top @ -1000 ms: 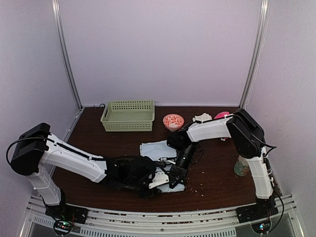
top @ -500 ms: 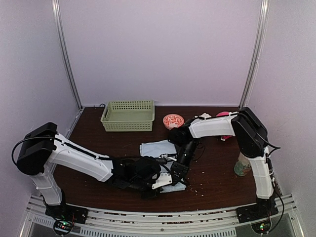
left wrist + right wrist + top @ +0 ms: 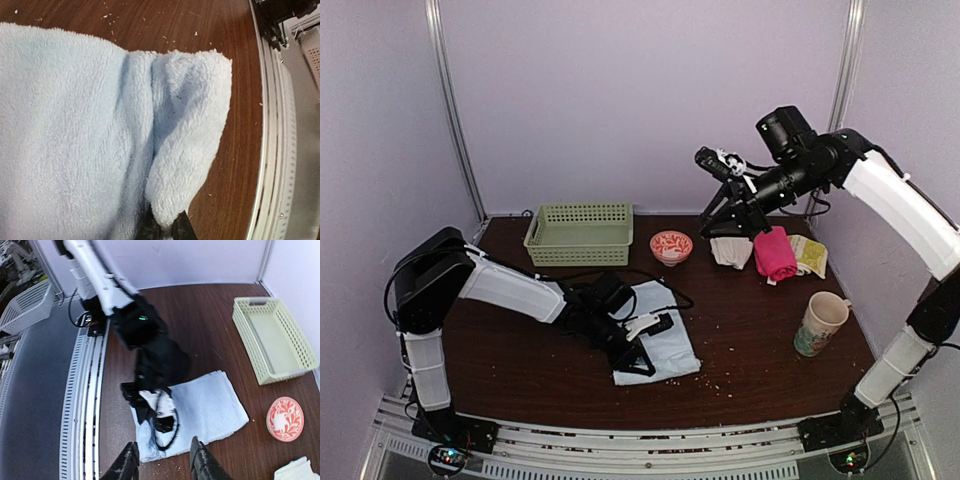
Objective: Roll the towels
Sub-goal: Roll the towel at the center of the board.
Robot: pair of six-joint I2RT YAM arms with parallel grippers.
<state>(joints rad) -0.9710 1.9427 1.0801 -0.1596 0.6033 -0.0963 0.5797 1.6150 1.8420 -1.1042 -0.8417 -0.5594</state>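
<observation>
**Rolling barely begun: blue towel pinched at one corner, white one untouched**

The pale blue terry towel (image 3: 670, 350) lies low and centre in the overhead view, spread almost flat on the dark brown wooden desk (image 3: 520, 360). It is a soft, loopy-piled rectangle. Only its near corner is turned up into a loose fold, so no roll has formed yet, and I judge nearly all the rolling is still to do. The left tool (image 3: 167, 226) is closed narrowly on that raised corner, at the bottom edge of its wrist view.

The off-white towel (image 3: 731, 251) sits right of centre, near the back of the desk, as a small bunched heap. I cannot tell whether it is rolled, and nothing is touching it. The right tool (image 3: 162, 465) hangs high at the upper right of the overhead view. Its fingers stand apart and hold nothing.

Just beside the white towel is a bright pink cloth bundle (image 3: 775, 254). A patterned ceramic mug (image 3: 820, 322) stands at the right. A red-and-white patterned bowl (image 3: 671, 245) and a pale green perforated plastic basket (image 3: 579, 234) are at the back.
</observation>
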